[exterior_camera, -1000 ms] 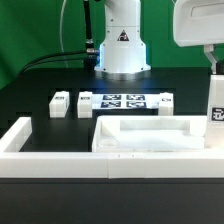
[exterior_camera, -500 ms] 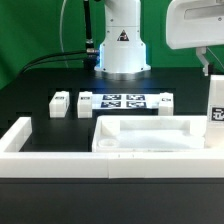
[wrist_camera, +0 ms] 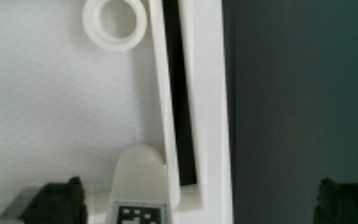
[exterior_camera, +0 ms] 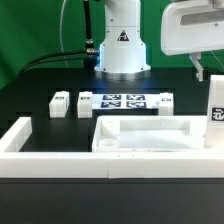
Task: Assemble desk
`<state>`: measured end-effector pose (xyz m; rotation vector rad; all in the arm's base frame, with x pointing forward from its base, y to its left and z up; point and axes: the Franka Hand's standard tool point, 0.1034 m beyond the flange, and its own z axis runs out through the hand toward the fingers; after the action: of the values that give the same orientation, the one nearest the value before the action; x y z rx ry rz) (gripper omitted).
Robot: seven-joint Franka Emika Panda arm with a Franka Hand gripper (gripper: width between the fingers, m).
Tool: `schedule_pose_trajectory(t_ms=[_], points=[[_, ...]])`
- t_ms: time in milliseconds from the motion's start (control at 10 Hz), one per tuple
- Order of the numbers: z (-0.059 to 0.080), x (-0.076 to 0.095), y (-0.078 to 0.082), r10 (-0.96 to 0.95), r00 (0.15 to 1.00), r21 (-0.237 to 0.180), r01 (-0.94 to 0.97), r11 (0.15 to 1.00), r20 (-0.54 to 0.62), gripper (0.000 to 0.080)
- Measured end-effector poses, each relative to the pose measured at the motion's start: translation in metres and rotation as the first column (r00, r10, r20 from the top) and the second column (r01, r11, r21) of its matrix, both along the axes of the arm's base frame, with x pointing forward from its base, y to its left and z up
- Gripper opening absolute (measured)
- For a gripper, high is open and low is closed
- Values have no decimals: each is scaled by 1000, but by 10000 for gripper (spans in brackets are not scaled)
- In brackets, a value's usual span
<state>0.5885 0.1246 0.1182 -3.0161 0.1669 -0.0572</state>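
Observation:
The white desk tabletop (exterior_camera: 150, 137) lies rim-up near the front wall, and its inner face (wrist_camera: 69, 110) with a round hole (wrist_camera: 117, 22) fills much of the wrist view. One white tagged leg post (exterior_camera: 215, 106) stands upright at the tabletop's corner on the exterior view's right; the wrist view looks down on its tagged top (wrist_camera: 139, 190). My gripper (exterior_camera: 207, 68) hangs above that post, open and apart from it. Both dark fingertips (wrist_camera: 55, 200) show in the wrist view, with nothing gripped between them. Three more leg posts lie at the back: two (exterior_camera: 60, 103) on the exterior view's left and one (exterior_camera: 163, 101) on the right.
The marker board (exterior_camera: 120, 101) lies flat between the loose legs. A long low white border wall (exterior_camera: 90, 163) runs along the front and turns back at the exterior view's left (exterior_camera: 18, 132). The robot base (exterior_camera: 122, 45) stands behind, with cables beside it.
My hand has drifted toward the exterior view's left above the upright leg post. The jaws stayed open, and the parts on the table did not move.

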Motion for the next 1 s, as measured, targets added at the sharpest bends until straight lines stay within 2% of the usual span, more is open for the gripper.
schedule_pose_trajectory(t_ms=[100,400,500,700,900,1000], points=[[-4,-5,-14,-11,1000,20,11,1000,16,648],[-29,-57,-67,-18,1000,-4,18,1000,20,648],[-37,-66,-79,-40,999,-11,40,999,12,648],[-34,-62,-73,-36,999,-9,36,999,17,648],[-35,-63,-76,-41,999,-9,41,999,14,648],[-41,-72,-90,-136,991,21,136,990,-15,648]])
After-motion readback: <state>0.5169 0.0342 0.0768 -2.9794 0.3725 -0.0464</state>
